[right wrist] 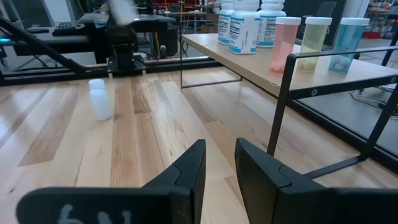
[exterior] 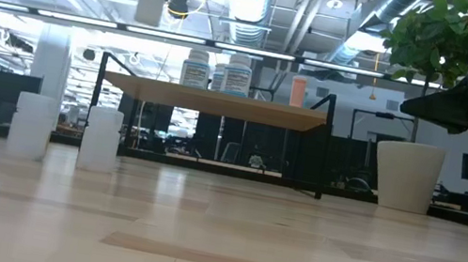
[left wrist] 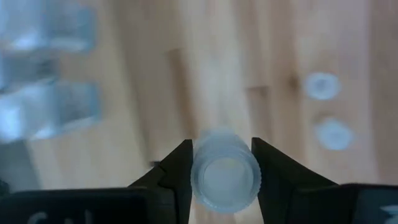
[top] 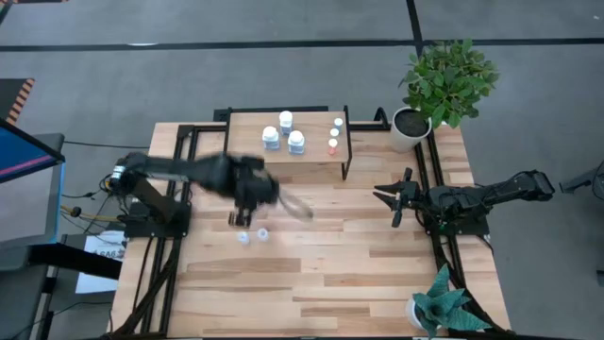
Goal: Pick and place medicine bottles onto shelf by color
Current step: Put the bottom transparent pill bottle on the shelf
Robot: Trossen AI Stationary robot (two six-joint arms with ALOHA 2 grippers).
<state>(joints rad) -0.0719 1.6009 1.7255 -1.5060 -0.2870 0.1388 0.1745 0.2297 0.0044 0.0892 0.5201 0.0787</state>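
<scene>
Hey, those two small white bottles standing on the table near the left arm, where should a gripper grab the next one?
Grip a small white bottle across its round body just under the cap, coming straight down from above. Both stand upright, close together, so set the fingers on the sides facing away from the neighbour. The left gripper already holds a bottle.

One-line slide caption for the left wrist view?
Left gripper shut on a small white bottle above the wooden table, two more white bottles standing below.
</scene>
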